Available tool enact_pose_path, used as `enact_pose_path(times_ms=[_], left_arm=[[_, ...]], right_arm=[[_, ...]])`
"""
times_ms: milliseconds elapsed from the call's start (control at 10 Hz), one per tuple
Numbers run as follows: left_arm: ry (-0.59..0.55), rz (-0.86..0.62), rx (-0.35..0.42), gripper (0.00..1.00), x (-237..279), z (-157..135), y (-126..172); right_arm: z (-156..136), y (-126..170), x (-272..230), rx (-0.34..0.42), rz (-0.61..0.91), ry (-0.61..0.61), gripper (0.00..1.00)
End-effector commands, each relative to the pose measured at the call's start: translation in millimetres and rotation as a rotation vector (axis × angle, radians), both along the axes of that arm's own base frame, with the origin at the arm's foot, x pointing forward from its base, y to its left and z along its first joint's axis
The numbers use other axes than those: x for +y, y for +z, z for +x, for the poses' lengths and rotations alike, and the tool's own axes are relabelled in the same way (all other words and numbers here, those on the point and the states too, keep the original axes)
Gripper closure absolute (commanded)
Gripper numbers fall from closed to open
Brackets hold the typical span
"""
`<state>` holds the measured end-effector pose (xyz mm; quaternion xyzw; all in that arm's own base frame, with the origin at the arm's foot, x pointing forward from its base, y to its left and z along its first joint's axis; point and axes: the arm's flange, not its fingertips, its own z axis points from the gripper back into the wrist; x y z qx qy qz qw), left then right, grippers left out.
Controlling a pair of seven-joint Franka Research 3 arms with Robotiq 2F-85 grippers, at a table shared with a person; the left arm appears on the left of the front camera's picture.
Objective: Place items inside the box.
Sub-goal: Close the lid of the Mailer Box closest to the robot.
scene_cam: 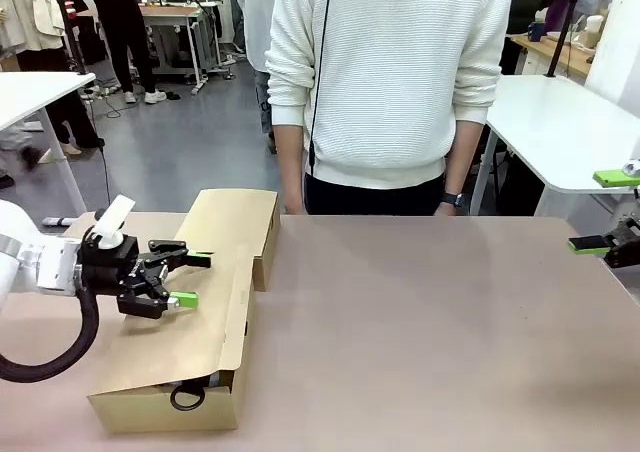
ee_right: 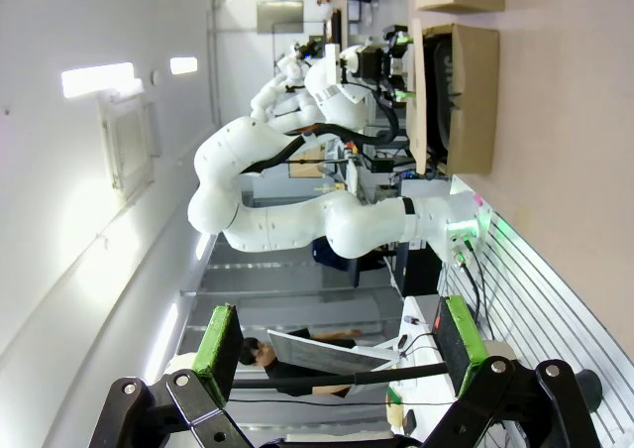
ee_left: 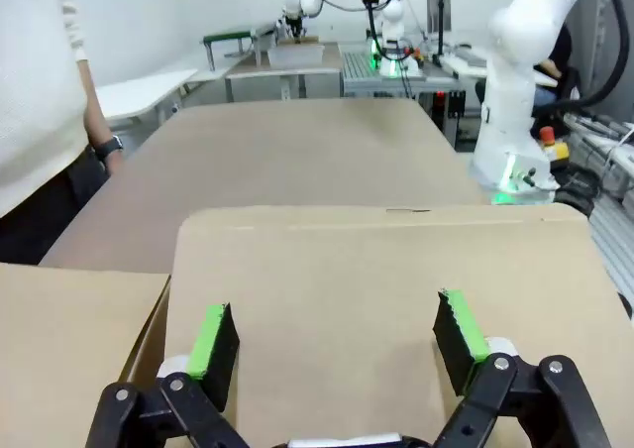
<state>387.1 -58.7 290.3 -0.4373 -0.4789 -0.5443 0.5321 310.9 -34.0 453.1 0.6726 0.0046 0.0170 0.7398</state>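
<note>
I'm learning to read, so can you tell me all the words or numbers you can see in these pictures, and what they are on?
There are no words or numbers that can be read.
The cardboard box has plain brown flaps with no print showing.
The left gripper and the right gripper carry no readable label.
Things on the far desks are too small and blurred to read.

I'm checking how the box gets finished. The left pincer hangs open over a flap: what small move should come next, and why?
Probably press down: lower the left pincer onto the flap and push it shut. The pincer is open and holds nothing, the flap already lies nearly flat over the box, and a dark loop shows through the gap at the near end, so something seems to be inside.
</note>
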Motion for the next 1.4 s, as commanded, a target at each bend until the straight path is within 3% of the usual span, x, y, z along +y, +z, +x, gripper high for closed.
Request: enact_pose_path(times_ms=[0, 600, 800, 1100, 1300], left_arm=[[0.016, 0.055, -0.082, 0.00, -16.3, -81.4, -27.5], [-0.047, 0.345, -0.176, 0.00, -14.9, -87.5, -42.6], [-0.047, 0.341, -0.174, 0.00, -14.4, -88.1, -41.4], [-0.070, 0.187, -0.073, 0.00, -3.8, -85.7, -17.7], [-0.042, 0.052, 0.066, 0.00, 21.8, -80.4, 13.9]], right_arm=[[-1.4, 4.2, 0.0, 0.017, -0.001, 0.001, 0.00], [-1.4, 4.2, 0.0, 0.017, -0.001, 0.001, 0.00], [-1.4, 4.2, 0.0, 0.017, -0.001, 0.001, 0.00], [-1.4, 4.2, 0.0, 0.017, -0.001, 0.001, 0.00], [-1.4, 4.2, 0.0, 0.017, -0.001, 0.001, 0.00]])
